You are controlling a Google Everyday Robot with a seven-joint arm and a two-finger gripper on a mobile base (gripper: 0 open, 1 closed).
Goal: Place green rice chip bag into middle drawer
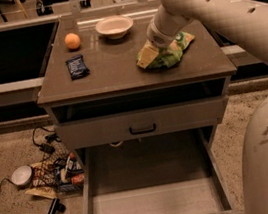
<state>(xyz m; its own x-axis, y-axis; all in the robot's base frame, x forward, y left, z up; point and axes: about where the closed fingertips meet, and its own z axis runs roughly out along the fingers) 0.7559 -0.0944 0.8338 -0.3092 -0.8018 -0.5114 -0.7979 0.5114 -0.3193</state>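
The green rice chip bag (171, 52) lies on the right part of the cabinet top (118, 71), crumpled. My gripper (151, 50) is down on the bag's left half, reaching in from the upper right, and covers part of it. The middle drawer (154, 204) stands pulled out below the cabinet front, its pale floor bare, well below and in front of the bag.
On the cabinet top are an orange (72, 41), a white bowl (114, 26) and a small dark blue packet (76, 67). A closed drawer front with a black handle (142, 128) sits above the open drawer. Cables and clutter (48, 173) lie on the floor at the left.
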